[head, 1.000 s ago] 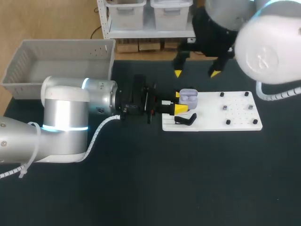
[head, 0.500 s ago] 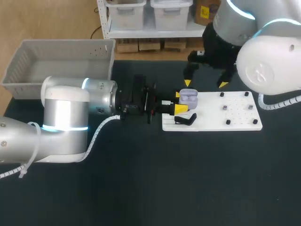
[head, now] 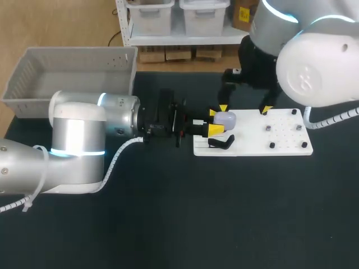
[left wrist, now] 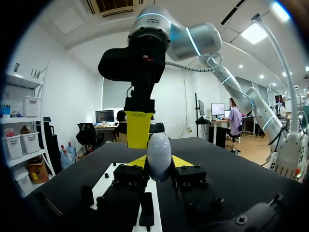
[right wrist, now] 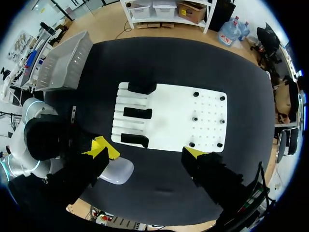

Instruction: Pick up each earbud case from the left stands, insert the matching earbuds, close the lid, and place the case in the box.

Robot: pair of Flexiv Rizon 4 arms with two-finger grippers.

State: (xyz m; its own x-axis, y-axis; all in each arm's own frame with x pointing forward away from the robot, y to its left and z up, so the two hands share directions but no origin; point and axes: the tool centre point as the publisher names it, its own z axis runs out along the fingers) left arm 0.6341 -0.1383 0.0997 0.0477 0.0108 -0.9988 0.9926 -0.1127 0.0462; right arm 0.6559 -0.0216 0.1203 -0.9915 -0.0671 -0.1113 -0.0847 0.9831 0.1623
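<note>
Earbud case (head: 225, 118) clamped in left pincer (head: 213, 121), right pincer (head: 245, 109) apart, one tip just beside it

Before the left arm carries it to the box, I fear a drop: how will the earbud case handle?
Probably slippery: the earbud case looks smooth and egg-rounded, gripped only at its sides by the left gripper. Its small hard shell suggests rigid, light. Set down, that curve may roll or rock.

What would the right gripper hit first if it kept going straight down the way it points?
Probably the white board, which lies below the gap between the right gripper's open fingers. One fingertip is close beside the earbud case, so it might catch that first; depth is unclear.
</note>
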